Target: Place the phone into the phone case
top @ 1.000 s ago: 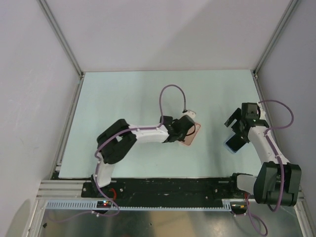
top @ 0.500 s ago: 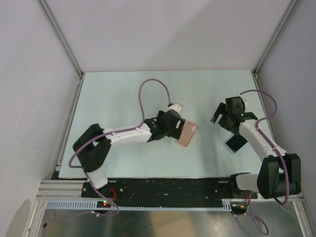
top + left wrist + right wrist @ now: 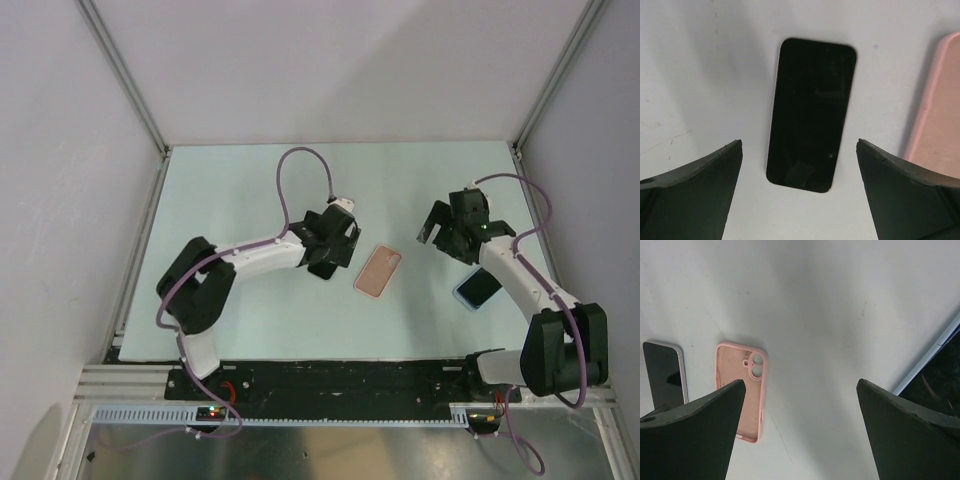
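My left jaws hang wide open over the phone (image 3: 810, 115), which lies dark face up on the counter (image 3: 700, 75) just beside the pink case (image 3: 742, 390), not touching it. I'd lower squarely, close across the phone's long edges, then align it with the case's camera hole. My right jaws, open and empty, could pin the case.

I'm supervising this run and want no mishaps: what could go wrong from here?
The black glossy phone lies flat beneath the left gripper, jaws open, so a pinch on its thin edges may slip. The pink rectangular phone case lies close beside it; a closing jaw could nudge it.
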`<act>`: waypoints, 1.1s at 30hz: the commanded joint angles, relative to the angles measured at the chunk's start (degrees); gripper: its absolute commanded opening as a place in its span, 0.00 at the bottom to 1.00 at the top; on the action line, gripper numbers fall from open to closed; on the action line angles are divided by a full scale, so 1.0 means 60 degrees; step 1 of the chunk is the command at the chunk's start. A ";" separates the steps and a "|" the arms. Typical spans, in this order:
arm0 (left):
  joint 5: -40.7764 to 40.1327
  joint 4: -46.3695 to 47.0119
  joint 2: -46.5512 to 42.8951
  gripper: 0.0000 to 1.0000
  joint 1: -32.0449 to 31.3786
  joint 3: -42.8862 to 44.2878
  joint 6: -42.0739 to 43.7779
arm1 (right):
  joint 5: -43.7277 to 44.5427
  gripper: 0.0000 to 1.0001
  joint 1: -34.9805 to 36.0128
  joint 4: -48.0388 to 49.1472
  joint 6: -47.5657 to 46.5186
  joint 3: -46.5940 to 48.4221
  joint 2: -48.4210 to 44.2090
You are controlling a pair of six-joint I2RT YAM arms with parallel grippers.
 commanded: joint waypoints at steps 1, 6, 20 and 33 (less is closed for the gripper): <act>0.0623 -0.0285 0.0567 1.00 0.0203 0.0509 0.0880 | -0.0250 0.99 0.0100 0.0262 -0.0040 0.0425 0.0164; 0.0952 -0.0276 0.0966 1.00 0.0408 0.0546 0.1417 | -0.0330 0.99 0.0275 0.0300 -0.0042 0.0434 0.0180; 0.1831 -0.0166 0.1728 0.95 0.0738 0.0614 0.1846 | -0.0873 0.99 0.0794 0.0903 -0.0089 0.0575 0.1099; 0.3373 -0.0089 0.1855 0.80 0.1477 0.0400 0.1918 | -0.1567 0.98 0.0809 0.1014 -0.0459 0.0922 0.2034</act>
